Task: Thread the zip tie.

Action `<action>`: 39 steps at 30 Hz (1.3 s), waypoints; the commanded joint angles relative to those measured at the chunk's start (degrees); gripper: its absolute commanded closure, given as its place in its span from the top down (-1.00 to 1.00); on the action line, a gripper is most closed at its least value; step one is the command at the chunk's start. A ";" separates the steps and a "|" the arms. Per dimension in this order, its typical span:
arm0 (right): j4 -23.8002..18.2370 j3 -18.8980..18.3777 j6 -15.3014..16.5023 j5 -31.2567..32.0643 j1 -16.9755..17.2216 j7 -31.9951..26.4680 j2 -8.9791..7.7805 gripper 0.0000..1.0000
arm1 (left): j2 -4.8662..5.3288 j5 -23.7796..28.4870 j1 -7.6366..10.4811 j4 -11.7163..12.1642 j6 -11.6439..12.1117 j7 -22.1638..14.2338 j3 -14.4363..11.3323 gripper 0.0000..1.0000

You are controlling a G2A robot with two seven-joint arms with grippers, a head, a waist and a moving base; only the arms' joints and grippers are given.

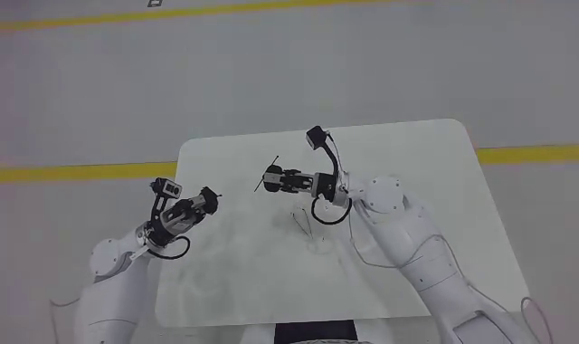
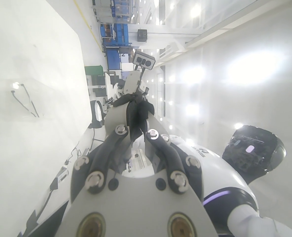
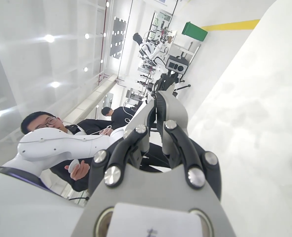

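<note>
Zip tie (image 1: pixel 260 184) shows from above as a thin dark line pinched at the tip of the right hand (image 1: pixel 270 176). It slants from 7 to 1 o'clock over the bench (image 1: pixel 407 154). The left hand (image 1: pixel 210 197) sits well apart, at 8 o'clock of it.

In the left wrist view, the left hand (image 2: pixel 136 109) is narrow, pads together; whether it grips anything I cannot tell.

In the right wrist view, the right hand (image 3: pixel 158 104) is closed narrow.

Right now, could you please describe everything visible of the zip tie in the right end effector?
The zip tie is a thin, dark, straight strip, plastic by its look. The right end effector is shut on its middle, so both ends stick out at a slant over the white table. Its head is too small to make out.
</note>
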State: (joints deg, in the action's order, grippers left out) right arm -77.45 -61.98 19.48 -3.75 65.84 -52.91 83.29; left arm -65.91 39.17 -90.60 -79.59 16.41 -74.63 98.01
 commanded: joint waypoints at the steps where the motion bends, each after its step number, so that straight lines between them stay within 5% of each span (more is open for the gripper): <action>1: -0.04 -0.02 0.00 0.03 0.03 0.01 0.00 -1.00 | 0.00 0.02 -0.01 0.00 -0.03 -0.01 0.02 -1.00; 8: -0.52 0.19 -0.32 0.42 0.27 0.90 -0.01 -1.00 | 0.03 -1.28 -0.12 -0.93 -0.50 1.39 -1.03 -1.00; 15: -3.57 3.17 -7.23 5.43 0.56 9.60 0.28 -1.00 | 0.10 -2.99 -0.14 -0.99 3.07 3.64 -2.95 -1.00; 22: -5.52 6.02 -13.51 7.70 1.63 15.36 0.62 -1.00 | -0.05 -4.09 -0.50 -1.92 3.07 4.27 -2.45 -1.00; 27: -5.38 6.57 -13.39 7.22 1.75 15.80 0.66 -1.00 | -0.38 -4.61 -0.51 -0.20 3.07 4.35 -1.38 -1.00; 39: -5.38 6.57 -13.39 7.22 1.75 15.80 0.66 -1.00 | -0.38 -4.61 -0.51 -0.20 3.07 4.35 -1.38 -1.00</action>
State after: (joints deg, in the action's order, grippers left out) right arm -82.83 -55.42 6.09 3.47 67.59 -37.12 83.95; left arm -66.29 34.56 -91.11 -79.80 19.48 -70.28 96.63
